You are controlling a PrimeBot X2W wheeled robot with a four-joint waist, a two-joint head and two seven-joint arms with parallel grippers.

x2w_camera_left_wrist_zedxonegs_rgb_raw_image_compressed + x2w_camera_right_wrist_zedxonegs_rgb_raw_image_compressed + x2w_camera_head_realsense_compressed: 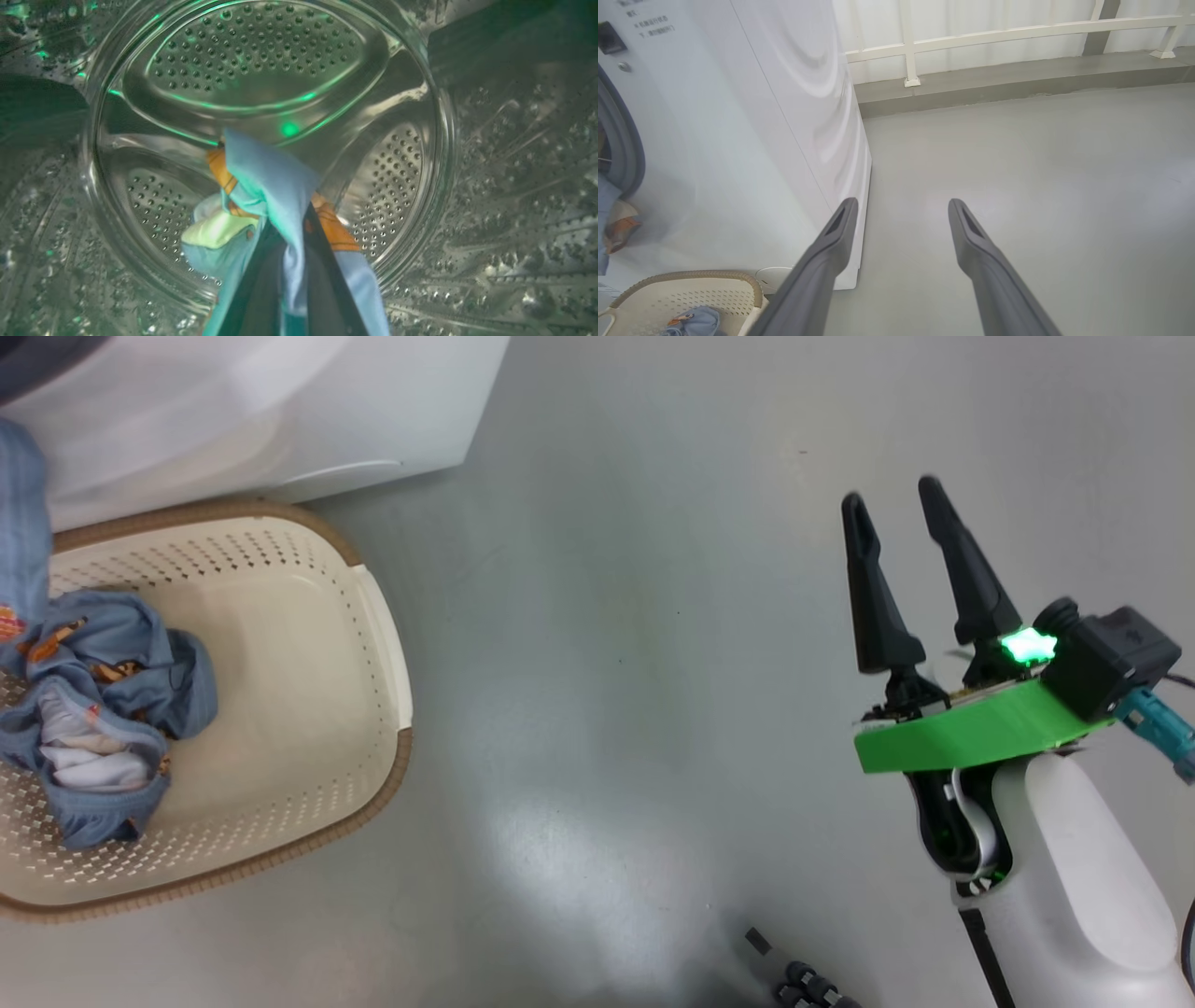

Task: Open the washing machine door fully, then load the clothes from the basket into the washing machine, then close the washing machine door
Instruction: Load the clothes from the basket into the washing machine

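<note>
Left claw (292, 224) held garment (268, 182) inside washing machine drum (261, 60)
Its fingers pinched the blue cloth; the right claw (892, 495) hung spread over the floor (607, 663); a second garment (103, 709) lay in the basket (373, 812).

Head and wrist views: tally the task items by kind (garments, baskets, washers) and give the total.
Garments: 2 (one in the basket, one gripped by the left fingers inside the drum)
Baskets: 1
Washing machines: 1
Total: 4
</note>
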